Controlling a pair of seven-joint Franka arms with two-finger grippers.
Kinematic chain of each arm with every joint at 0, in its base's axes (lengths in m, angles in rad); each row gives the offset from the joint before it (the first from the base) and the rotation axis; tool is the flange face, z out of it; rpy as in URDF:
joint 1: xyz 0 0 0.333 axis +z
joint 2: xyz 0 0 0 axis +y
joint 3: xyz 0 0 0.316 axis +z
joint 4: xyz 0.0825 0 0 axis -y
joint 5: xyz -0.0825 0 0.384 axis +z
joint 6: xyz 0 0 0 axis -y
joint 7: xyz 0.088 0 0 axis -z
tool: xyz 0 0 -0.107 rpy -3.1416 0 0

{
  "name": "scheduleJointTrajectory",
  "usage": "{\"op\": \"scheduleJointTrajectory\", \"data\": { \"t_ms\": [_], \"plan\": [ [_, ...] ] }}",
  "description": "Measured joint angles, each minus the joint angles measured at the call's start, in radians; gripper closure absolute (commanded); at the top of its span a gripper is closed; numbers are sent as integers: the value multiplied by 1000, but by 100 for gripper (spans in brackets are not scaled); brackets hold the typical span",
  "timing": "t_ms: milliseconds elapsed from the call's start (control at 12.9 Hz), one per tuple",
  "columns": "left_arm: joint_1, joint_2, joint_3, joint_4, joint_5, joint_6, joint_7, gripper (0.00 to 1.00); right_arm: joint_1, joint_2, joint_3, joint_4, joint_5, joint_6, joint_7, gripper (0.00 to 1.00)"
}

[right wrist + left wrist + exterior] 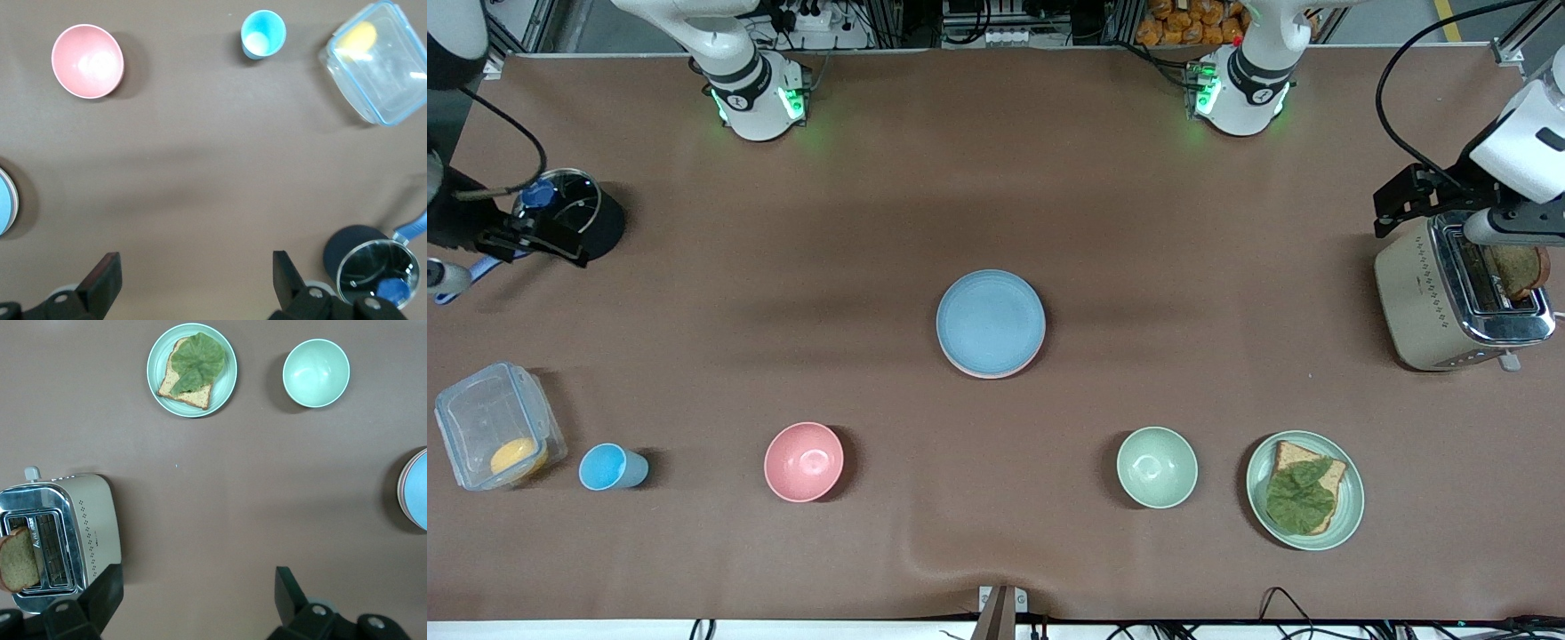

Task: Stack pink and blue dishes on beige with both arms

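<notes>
- Since the front view shows the blue plate (991,322) lying on top of a stack at the middle of the table (996,196), with a thin pink edge of the pink plate (996,372) peeking out at its near rim, we judge the stacking all but finished; the beige plate we cannot make out under them, so we cannot confirm it is the base. The left gripper (1396,203) hangs over the toaster (1458,298) at the left arm's end, the right gripper (525,242) over the dark pot (574,218) at the right arm's end, both well apart from the stack. Our worry here is that the stack sits slightly off-centre; a later nudge could slide the top plate.
- From the left wrist view, we see the left gripper (193,593) with its jaws spread wide and nothing between them, above bare table just beside the toaster (63,543) with its bread slice (17,560). The stack shows only as a sliver of blue plate (419,490) at the frame's edge. If this arm drops or swings carelessly, it could clip the toaster or knock the bread out.
- From the right wrist view, the right gripper (193,277) is likewise spread and empty, close to the pot (370,263). The pink bowl (87,61), the blue cup (263,35) and the clear box (380,63) lie apart. A low sweep could catch the pot or its handle, or mistake the bowl for a plate.
</notes>
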State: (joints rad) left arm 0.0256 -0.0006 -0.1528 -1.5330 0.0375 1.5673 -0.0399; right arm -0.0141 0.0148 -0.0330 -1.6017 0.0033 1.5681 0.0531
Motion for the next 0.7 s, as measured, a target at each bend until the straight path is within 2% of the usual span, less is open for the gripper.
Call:
{"op": "scheduleJointTrajectory", "data": {
  "t_ms": [232, 696],
  "plan": [
    [4, -1, 2, -6, 0, 0, 2, 0, 0, -16, -31, 1, -1, -6, -2, 0],
    [17, -1, 3, -5, 0, 4, 7, 0, 0, -15, -30, 20, -1, -13, -35, 0]
  ]
}}
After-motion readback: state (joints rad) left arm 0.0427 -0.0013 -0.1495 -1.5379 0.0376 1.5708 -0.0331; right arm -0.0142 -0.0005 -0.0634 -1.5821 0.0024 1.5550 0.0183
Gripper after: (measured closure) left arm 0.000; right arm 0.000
